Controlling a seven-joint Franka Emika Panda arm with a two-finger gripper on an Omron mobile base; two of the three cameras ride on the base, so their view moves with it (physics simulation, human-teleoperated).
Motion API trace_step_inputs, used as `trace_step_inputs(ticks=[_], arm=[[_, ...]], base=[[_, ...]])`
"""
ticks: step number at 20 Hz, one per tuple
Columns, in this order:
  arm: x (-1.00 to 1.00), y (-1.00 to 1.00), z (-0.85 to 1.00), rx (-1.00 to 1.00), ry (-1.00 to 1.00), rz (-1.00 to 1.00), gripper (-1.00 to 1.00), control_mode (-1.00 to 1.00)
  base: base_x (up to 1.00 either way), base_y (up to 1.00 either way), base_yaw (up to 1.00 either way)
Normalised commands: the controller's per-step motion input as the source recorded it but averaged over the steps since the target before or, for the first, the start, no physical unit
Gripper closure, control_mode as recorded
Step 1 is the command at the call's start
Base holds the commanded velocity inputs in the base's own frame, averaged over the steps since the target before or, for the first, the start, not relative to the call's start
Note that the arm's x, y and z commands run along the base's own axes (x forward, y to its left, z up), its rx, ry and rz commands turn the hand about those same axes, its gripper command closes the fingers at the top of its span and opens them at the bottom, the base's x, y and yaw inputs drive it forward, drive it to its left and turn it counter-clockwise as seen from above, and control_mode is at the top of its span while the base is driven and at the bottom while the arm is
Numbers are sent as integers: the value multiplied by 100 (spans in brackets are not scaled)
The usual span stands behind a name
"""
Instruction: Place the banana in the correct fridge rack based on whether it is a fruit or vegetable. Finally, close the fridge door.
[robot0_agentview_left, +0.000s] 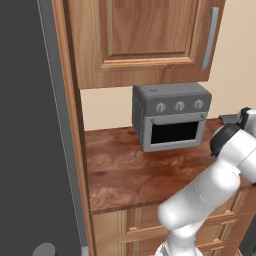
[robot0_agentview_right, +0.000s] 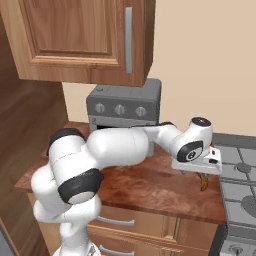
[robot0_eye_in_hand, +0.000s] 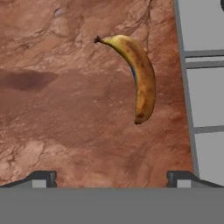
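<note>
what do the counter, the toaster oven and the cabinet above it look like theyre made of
Counter: reddish-brown, veined like polished stone or burl wood; the look leaves it open.
Toaster oven: matte grey, probably painted metal, with a dark, glass-like door panel.
Cabinet: warm brown wood with visible grain, and a pale grey bar handle that looks metal.

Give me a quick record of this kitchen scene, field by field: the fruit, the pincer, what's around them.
banana: lying flat on the brown counter, dark stem end pointing away from the stove
pincer: open, hovering above the banana, holding nothing
stove: grey, right beside the banana at the counter's edge
toaster oven: grey, three knobs, at the back of the counter against the wall
wall cabinet: wooden, door shut, above the toaster oven
task status: banana not yet grasped
</note>
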Motion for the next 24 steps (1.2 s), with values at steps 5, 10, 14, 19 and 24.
trace_step_inputs(ticks=[5, 10, 14, 19, 24], arm=[[25, -11, -33, 1, 0, 3, -100, -100], [21, -11, -39, 0, 0, 0, -100, -100], [11, -32, -12, 5, 0, 1, -100, -100], [7, -37, 0, 7, 0, 0, -100, -100], [17, -9, -14, 1, 0, 0, -100, -100]], base=[[0, 0, 0], [0, 0, 0], [0, 0, 0], [0, 0, 0], [0, 0, 0]])
